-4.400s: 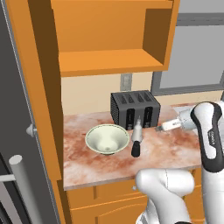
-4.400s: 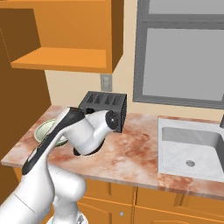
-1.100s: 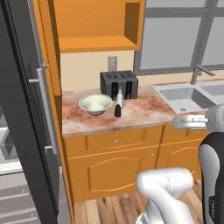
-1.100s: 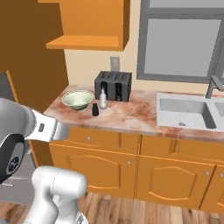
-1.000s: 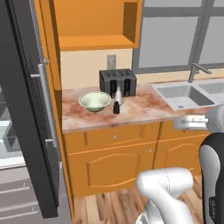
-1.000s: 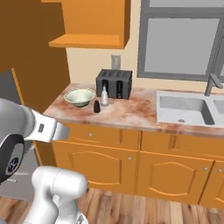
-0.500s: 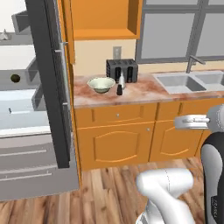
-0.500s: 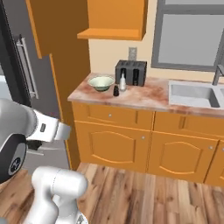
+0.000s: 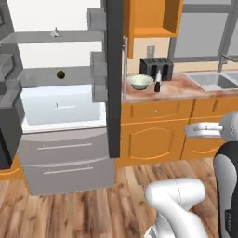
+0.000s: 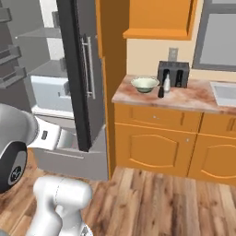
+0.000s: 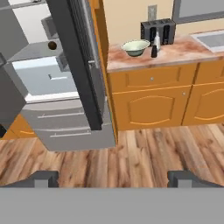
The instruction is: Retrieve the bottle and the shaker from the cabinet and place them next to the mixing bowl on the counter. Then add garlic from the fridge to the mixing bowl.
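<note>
— Arm casing? 
— Glossy white rounded shells [image 9: 179, 197], with a dark joint segment [image 9: 228, 190] bearing small pale lettering. 
— From the right base view? 
— White link [image 10: 60, 196], dark round joint cap [image 10: 13, 168], and small dark marks on the white wrist block.

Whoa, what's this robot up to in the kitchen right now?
It is handling nothing at the moment: its hand is open and empty, facing the open grey fridge. On the marble counter, a small white bottle and a dark shaker already stand beside the pale green mixing bowl, in front of the black toaster. A small whitish item sits on a fridge shelf; possibly the garlic, but it's too small to tell.
</note>
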Available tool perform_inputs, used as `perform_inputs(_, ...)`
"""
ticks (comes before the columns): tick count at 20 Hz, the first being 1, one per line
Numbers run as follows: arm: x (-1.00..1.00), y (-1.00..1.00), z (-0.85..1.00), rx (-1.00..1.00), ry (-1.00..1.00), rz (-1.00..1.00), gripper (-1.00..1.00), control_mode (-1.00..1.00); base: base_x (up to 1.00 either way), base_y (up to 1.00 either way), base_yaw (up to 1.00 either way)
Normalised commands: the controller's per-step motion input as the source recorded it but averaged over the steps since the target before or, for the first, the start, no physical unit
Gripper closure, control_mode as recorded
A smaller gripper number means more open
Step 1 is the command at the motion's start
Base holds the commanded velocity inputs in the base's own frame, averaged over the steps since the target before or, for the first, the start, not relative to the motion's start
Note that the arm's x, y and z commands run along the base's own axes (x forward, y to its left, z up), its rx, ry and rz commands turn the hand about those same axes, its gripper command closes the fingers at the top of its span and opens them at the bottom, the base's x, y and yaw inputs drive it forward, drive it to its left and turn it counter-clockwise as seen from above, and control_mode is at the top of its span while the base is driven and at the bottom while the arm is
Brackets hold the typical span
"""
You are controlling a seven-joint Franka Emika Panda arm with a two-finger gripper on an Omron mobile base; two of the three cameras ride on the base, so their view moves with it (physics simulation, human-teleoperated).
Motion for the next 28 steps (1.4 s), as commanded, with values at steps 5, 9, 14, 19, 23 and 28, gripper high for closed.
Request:
perform_inputs(5, 0.0, 0.0, 0.0, 0.0, 0.0, 0.0, -1.0, 1.0, 0.17, 0.98, 0.0)
perform_inputs(9, 0.0, 0.0, 0.0, 0.0, 0.0, 0.0, -1.0, 1.0, 0.09, 1.0, 0.0)
perform_inputs(14, 0.0, 0.0, 0.0, 0.0, 0.0, 0.0, -1.0, 1.0, 0.75, 0.8, -0.01)
perform_inputs(19, 0.0, 0.0, 0.0, 0.0, 0.0, 0.0, -1.0, 1.0, 1.0, 0.0, -0.19)
perform_inputs(23, 0.0, 0.0, 0.0, 0.0, 0.0, 0.0, -1.0, 1.0, 1.0, 0.07, -0.32)
perform_inputs(28, 0.0, 0.0, 0.0, 0.0, 0.0, 0.0, -1.0, 1.0, 0.81, 0.58, -0.14)
